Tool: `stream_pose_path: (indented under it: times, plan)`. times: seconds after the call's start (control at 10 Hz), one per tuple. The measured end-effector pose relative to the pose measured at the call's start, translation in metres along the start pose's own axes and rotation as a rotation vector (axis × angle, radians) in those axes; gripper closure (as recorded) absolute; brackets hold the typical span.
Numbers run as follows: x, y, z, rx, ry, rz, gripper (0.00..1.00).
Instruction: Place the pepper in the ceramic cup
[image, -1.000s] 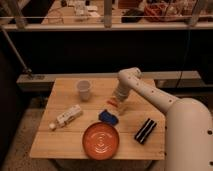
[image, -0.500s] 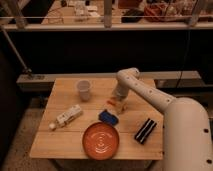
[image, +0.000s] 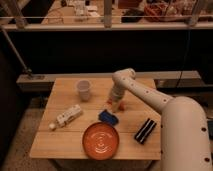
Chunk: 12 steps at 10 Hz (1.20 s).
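The tool (image: 115, 105) is lowered onto the middle of the tabletop (image: 60, 145), at the end of a white arm (image: 150, 98) that reaches in from the right. Whether it is released or clenched cannot be told. The pepper (image: 110, 102) is seen only as a small orange-red sliver right at the tool, low on the wood. Contact between the two cannot be made out. The ceramic cup (image: 83, 90) stands upright to the left and slightly farther off, near the tool but apart from it.

The pickup of the pepper is judged to be the step in hand, and the placing is not yet done. For the next move a firm hold is called for, then a lift above the rim, a short carry leftward and a release centred over the cup's narrow mouth.

The cup is whitish and smooth, tapered toward its base, with no handle seen. The tabletop is made of pale wooden planks. A round orange plate (image: 101, 140) with faint rings lies at the near edge, and a white bottle (image: 67, 116) lies on its side to the left
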Motion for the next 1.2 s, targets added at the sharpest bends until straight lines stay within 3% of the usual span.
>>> stream_pose_path:
  times: [0.5,0.8,1.2]
  plan:
    - [0.011,0.003,0.001,-0.005,-0.002,0.04,0.47]
    - [0.018,0.004,-0.003,0.006,-0.007,0.054,0.7]
    - [0.01,0.0,-0.004,0.005,-0.021,0.032,0.72]
